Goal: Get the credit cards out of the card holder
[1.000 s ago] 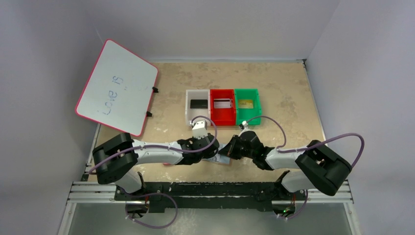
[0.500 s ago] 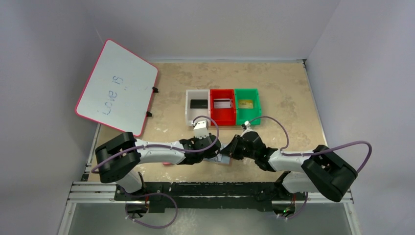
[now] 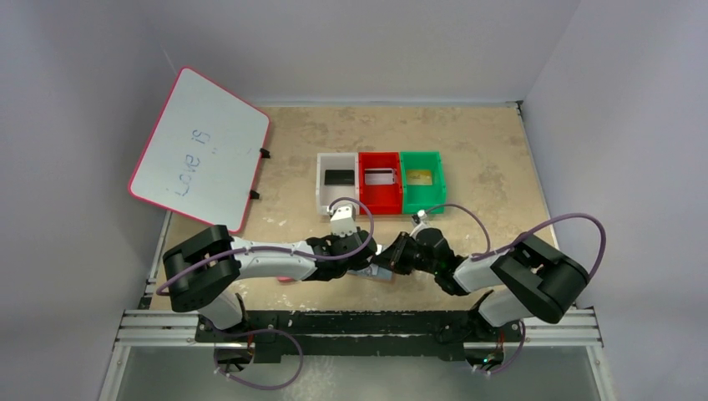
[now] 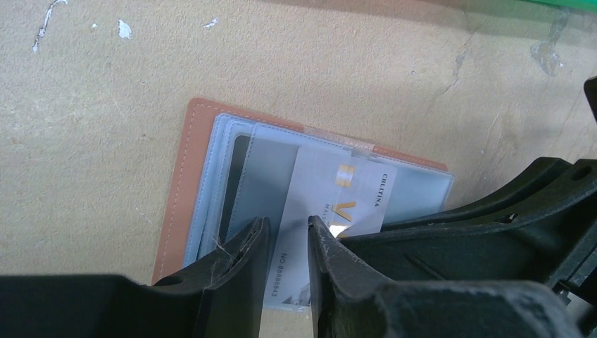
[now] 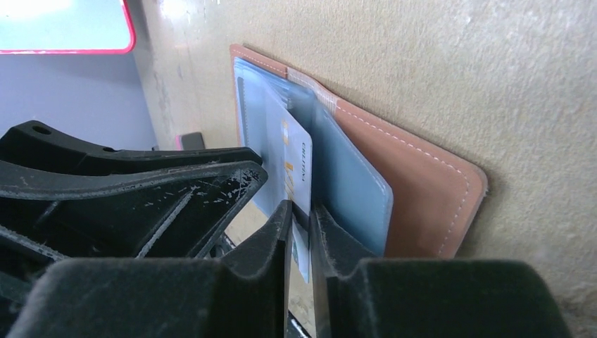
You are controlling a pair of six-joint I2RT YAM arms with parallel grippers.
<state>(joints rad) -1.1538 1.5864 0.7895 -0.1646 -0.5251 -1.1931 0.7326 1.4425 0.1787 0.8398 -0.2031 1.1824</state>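
Observation:
The card holder (image 4: pixel 179 183), tan leather, lies open flat on the table with its blue-grey sleeves (image 3: pixel 377 275) up, near the front edge between both arms. A pale credit card (image 4: pixel 345 190) with gold lettering sticks partly out of a sleeve. My left gripper (image 4: pixel 285 229) hovers right over the sleeves, jaws a narrow gap apart with nothing clamped. My right gripper (image 5: pixel 301 211) straddles the card's (image 5: pixel 296 165) free edge, jaws slightly parted with a gap beside the card. Other credit cards lie in the bins: black (image 3: pixel 338 177), silver (image 3: pixel 380 176), gold (image 3: pixel 420 176).
White (image 3: pixel 322 185), red (image 3: pixel 380 200) and green (image 3: pixel 422 199) bins stand in a row behind the grippers. A pink-framed whiteboard (image 3: pixel 200 146) leans at the back left. A pink eraser (image 3: pixel 288 279) lies under the left arm. The two grippers nearly touch.
My right gripper's jaws have parted a little around the card's edge, and its arm has shifted left. The left jaws have narrowed slightly. The card holder has stayed put.

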